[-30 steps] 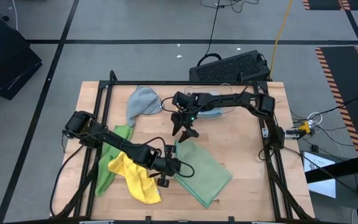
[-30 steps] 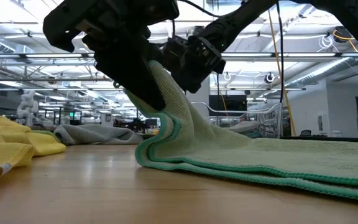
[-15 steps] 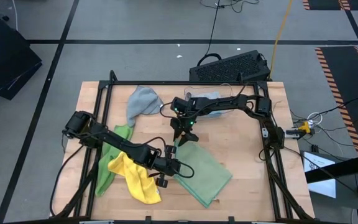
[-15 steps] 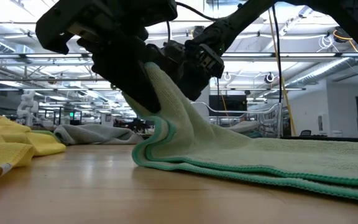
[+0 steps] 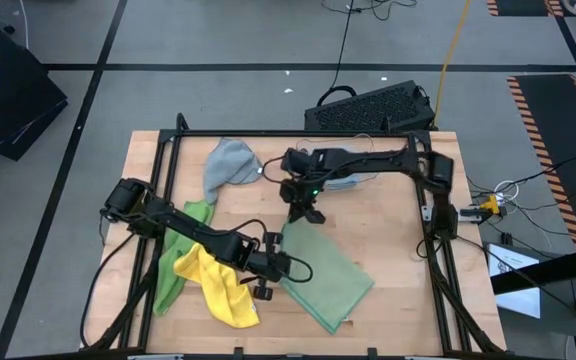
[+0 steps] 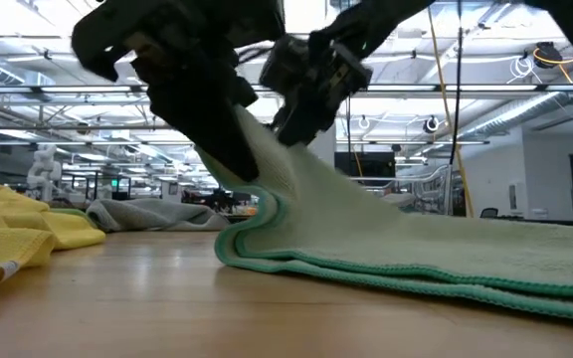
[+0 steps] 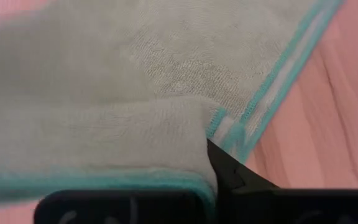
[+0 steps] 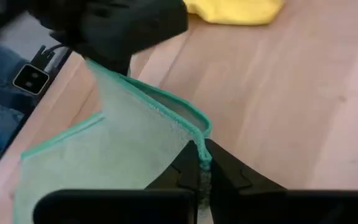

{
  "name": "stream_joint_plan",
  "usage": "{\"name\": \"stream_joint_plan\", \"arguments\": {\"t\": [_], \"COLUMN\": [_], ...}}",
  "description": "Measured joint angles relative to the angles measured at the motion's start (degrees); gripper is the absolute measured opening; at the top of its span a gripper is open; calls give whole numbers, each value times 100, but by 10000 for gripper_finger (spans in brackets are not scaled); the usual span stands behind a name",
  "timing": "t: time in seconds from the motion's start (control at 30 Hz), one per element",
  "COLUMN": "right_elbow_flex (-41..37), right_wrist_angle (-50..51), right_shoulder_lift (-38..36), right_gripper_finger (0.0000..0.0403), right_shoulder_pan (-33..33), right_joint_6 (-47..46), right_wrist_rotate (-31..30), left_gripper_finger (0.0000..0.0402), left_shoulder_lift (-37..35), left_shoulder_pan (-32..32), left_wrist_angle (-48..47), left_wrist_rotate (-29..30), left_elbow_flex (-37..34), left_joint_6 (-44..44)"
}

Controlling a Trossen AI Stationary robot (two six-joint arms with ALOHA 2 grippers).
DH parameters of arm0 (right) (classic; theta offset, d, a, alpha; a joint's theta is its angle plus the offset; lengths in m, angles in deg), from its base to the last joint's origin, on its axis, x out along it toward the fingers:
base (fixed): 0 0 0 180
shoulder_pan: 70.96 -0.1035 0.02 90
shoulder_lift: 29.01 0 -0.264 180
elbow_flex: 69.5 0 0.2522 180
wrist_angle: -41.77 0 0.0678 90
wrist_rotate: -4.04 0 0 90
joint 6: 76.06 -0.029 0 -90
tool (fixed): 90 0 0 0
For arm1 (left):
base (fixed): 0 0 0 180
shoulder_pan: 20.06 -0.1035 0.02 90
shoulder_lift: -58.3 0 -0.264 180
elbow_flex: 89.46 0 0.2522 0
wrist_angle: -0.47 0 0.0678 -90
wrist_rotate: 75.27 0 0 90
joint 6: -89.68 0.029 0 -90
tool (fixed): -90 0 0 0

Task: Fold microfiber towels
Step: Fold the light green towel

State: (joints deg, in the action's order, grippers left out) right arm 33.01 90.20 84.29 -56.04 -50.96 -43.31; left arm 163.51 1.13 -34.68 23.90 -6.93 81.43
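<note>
The soft sage green towel [image 5: 323,275], edged in brighter green, is spread near the table's [image 5: 388,215] middle and pinched by the left gripper [image 5: 276,266] and by the right gripper [image 5: 301,215], spread wide a moment ago, beside one yellow towel [image 5: 218,285], one bright green towel [image 5: 173,262], one grey towel [image 5: 228,165].

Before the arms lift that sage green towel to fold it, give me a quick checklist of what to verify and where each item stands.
1. Left gripper shut on the sage green towel, at its near-left corner: ok.
2. Right gripper shut on the towel's far corner; edge pinched between the fingers in the right wrist view: ok.
3. Rest of the towel flat on the table: ok.
4. Yellow towel clear of the fold path: cannot tell, it lies right beside the left gripper.
5. Grey towel out of the way: ok.
</note>
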Motion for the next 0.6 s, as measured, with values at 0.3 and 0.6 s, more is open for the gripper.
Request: {"name": "stream_joint_plan", "arguments": {"t": [0.3, 0.6], "right_elbow_flex": [-2, -524], "right_wrist_angle": [1657, 1752], "right_shoulder_lift": [-1409, -2561], "right_gripper_finger": [3, 2], "right_shoulder_pan": [-188, -694], "right_joint_6": [-982, -3050], "right_wrist_rotate": [-1368, -2600], "left_gripper_finger": [7, 7], "left_shoulder_lift": [-671, -1518], "left_shoulder_pan": [-72, -317], "left_wrist_angle": [-264, -196], "left_wrist_rotate": [116, 575], "left_elbow_flex": [0, 2], "left_joint_6": [-2441, -3655]}}
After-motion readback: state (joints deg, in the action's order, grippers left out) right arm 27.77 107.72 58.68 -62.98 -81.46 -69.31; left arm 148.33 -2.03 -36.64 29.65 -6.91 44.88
